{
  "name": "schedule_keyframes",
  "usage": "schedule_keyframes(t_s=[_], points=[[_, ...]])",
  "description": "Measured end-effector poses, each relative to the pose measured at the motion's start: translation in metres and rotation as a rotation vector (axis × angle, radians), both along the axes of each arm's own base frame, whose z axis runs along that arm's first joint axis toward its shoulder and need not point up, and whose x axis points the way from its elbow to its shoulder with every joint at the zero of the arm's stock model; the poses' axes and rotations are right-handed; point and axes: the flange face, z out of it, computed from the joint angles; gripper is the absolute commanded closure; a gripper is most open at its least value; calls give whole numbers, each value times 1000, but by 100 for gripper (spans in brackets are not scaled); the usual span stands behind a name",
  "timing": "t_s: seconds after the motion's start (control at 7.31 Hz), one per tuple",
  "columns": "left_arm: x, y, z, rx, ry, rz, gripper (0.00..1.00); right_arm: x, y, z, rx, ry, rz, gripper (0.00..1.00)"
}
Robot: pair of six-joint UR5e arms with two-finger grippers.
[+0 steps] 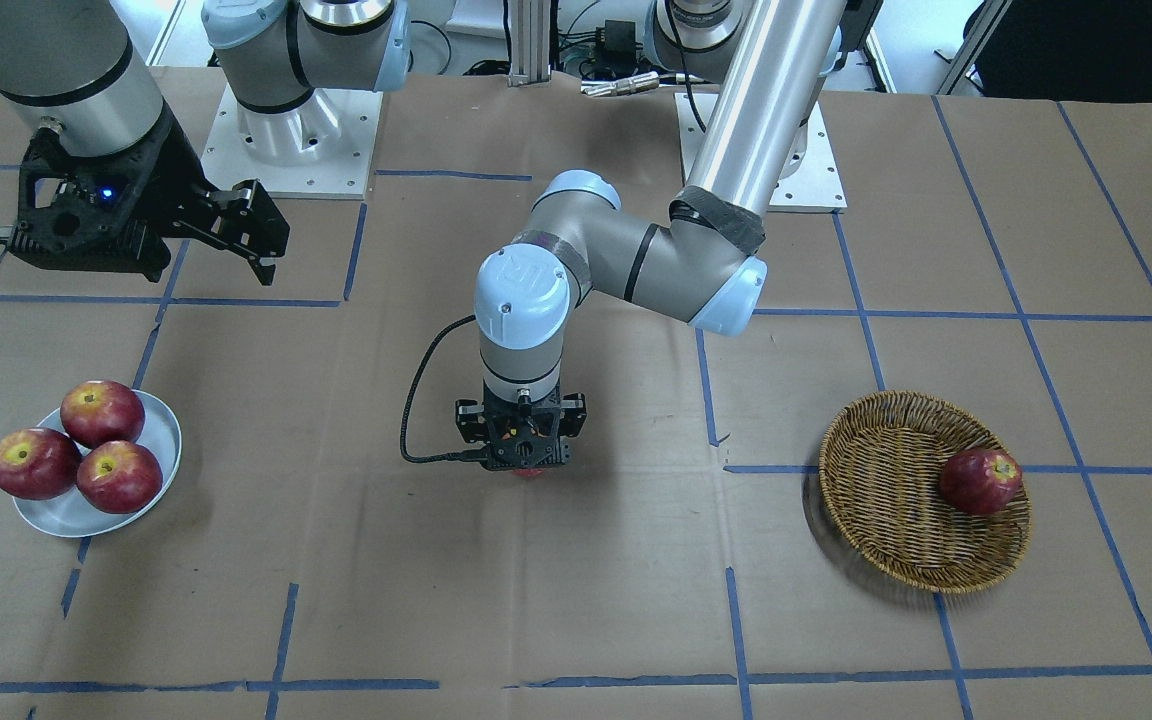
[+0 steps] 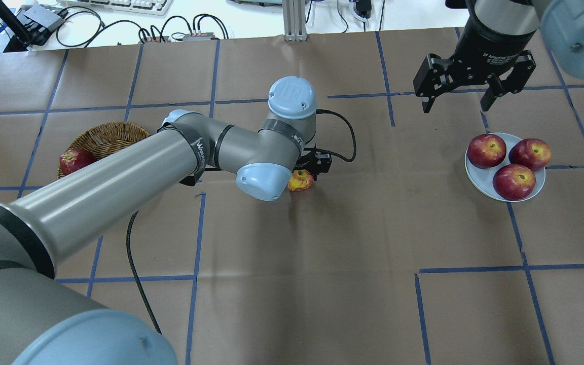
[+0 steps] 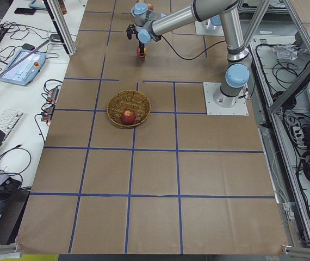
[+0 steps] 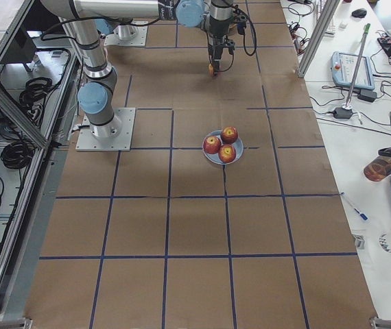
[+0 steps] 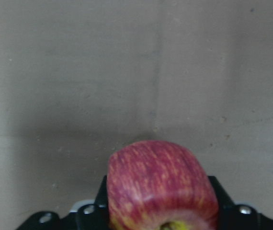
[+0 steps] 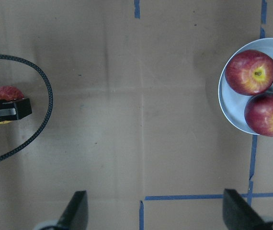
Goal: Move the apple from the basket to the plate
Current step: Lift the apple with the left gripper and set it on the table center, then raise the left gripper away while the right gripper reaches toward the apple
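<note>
My left gripper (image 1: pixel 528 465) is opening around the pinkish-red streaked apple (image 2: pixel 299 181), low over the middle of the table; the left wrist view shows the apple (image 5: pixel 161 184) between the jaws. The wicker basket (image 1: pixel 876 440) lies at the robot's left with one dark red apple (image 1: pixel 979 481) in it. The pale plate (image 2: pixel 479 185) lies at the robot's right and holds three dark red apples (image 2: pixel 486 150). My right gripper (image 2: pixel 457 106) is open and empty, raised beyond the plate (image 6: pixel 227 103).
Brown paper with blue tape lines covers the table. A black cable (image 2: pixel 345 139) loops from my left wrist over the table. The two arm base plates (image 1: pixel 286 140) stand at the robot's edge of the table.
</note>
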Motion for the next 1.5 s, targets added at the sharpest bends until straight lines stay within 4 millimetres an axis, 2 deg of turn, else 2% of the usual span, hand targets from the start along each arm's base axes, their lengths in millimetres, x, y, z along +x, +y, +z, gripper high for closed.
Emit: schedule_keyframes(t_s=[0.27,0.41,0.68,0.96,1.23,1.5], points=[[0,-2,9,-10,10,4,1,-1,4,-3,45,-3,-2,0],[1,-4,26,-33,18,5,1,-1,4,-1,45,-5,-3,0],[14,-5,84,-61,23,0,1,0,1,0,38,-6,-1,0],[48,0,155,-44,7,-32,1,2,-5,-9,46,-8,2,0],[88,20,215,-44,3,-46,1,13,-10,-18,48,-8,19,0],[125,38,249,-43,-2,-53,1,49,-19,-31,11,-5,38,0]])
